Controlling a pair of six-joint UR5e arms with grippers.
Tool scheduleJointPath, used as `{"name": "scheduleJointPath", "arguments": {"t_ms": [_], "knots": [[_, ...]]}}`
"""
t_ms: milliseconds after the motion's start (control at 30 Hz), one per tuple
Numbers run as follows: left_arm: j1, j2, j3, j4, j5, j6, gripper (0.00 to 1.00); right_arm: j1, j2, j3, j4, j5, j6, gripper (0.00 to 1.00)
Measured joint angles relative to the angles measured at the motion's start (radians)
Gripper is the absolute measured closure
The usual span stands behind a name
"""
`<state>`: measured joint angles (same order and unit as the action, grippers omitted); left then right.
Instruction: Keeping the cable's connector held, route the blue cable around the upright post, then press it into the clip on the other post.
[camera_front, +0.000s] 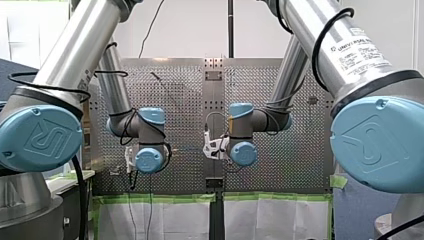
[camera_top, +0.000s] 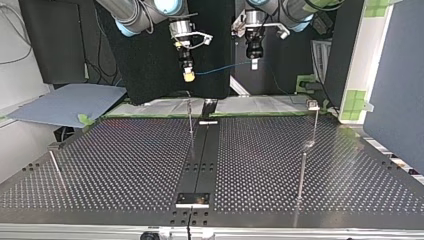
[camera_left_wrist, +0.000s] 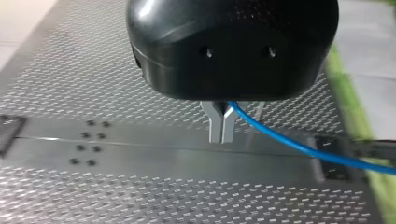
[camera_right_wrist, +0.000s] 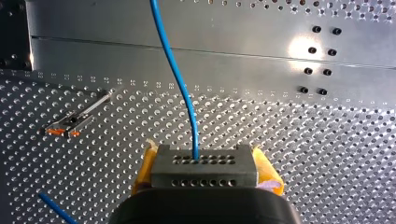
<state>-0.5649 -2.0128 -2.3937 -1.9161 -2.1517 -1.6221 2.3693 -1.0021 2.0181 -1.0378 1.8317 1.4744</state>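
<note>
Closed on a grey connector (camera_right_wrist: 204, 166), the jaws of my right gripper (camera_right_wrist: 204, 158) press it from both sides with their yellow pads (camera_right_wrist: 267, 173). The blue cable (camera_right_wrist: 180, 77) leaves the connector's holed face and runs straight ahead of these jaws, over the perforated table (camera_right_wrist: 327, 140). Another short piece of blue cable shows beside the gripper's black body.

My left gripper (camera_left_wrist: 222, 126) has its metal fingers (camera_left_wrist: 215, 129) pinched together on the cable, which comes out between them and trails off to one side.

In the top view the cable hangs as a slack line from one pair of jaws to the other, both held high above the table's far edge and near each other. A thin upright post (camera_top: 190, 117) stands on the table almost under the right gripper's jaws. A second post (camera_top: 314, 125), with a small block on top, stands further out on the left gripper's side, well apart from both jaws. The cable touches neither post.

Ahead of the right jaws and off to one side, a slim metal part with orange marks (camera_right_wrist: 70, 125) sits on the table.
</note>
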Motion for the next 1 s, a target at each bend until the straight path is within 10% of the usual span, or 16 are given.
{"name": "scheduleJointPath", "arguments": {"t_ms": [667, 1000], "knots": [[-0.009, -0.022, 0.0, -0.041, 0.0, 0.001, 1.0, 0.0, 0.0, 0.0, 0.001, 0.0, 0.0, 1.0], [-0.009, -0.022, 0.0, -0.041, 0.0, 0.001, 1.0, 0.035, 0.07, -0.021, 0.071, 0.037, -0.028, 1.0]]}}
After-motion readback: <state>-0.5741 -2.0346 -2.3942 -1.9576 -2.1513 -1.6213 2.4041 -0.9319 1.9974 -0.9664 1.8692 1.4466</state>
